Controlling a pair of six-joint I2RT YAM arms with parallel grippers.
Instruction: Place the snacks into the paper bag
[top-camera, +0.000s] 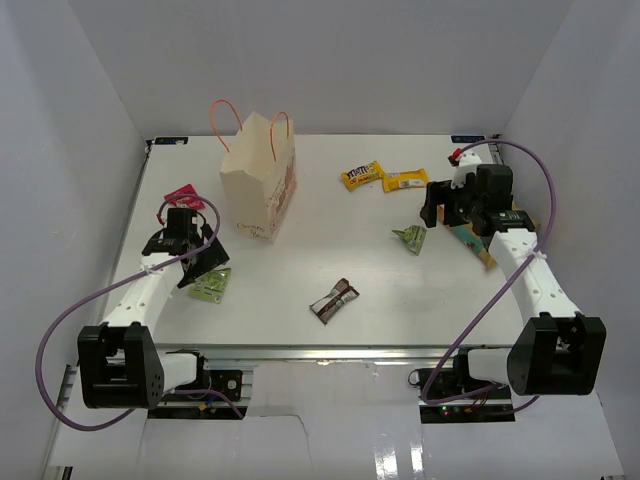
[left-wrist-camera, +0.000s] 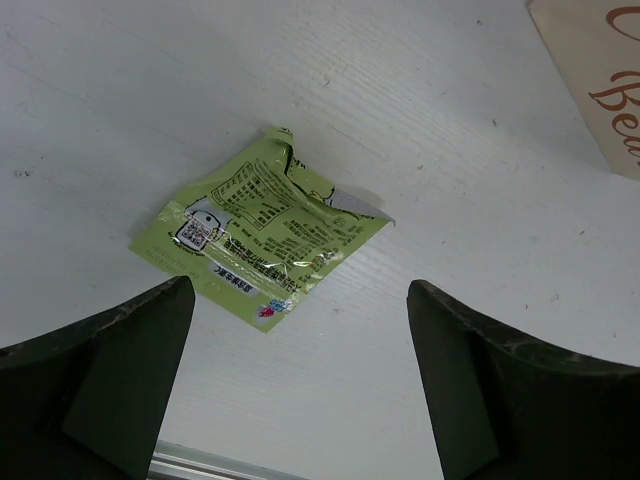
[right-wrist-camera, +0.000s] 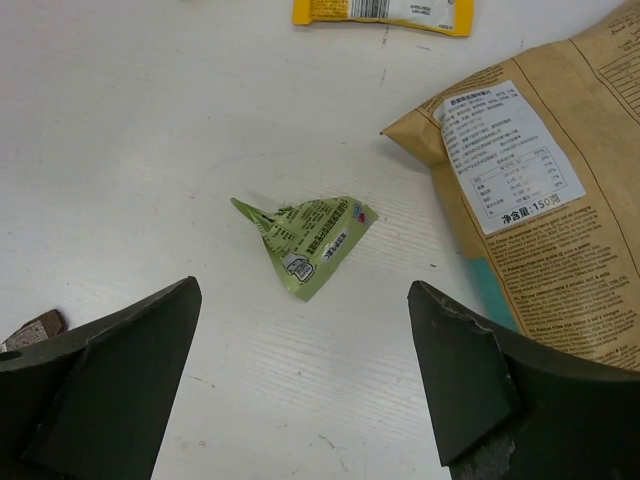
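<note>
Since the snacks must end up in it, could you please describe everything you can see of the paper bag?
The paper bag is cream, boxy and made of stiff-looking paper, standing upright on the table a little left of centre. Two thin orange-pink loop handles rise from its top. Reddish script is printed on one side. Nothing but the table touches it; whether anything is inside cannot be seen.
</note>
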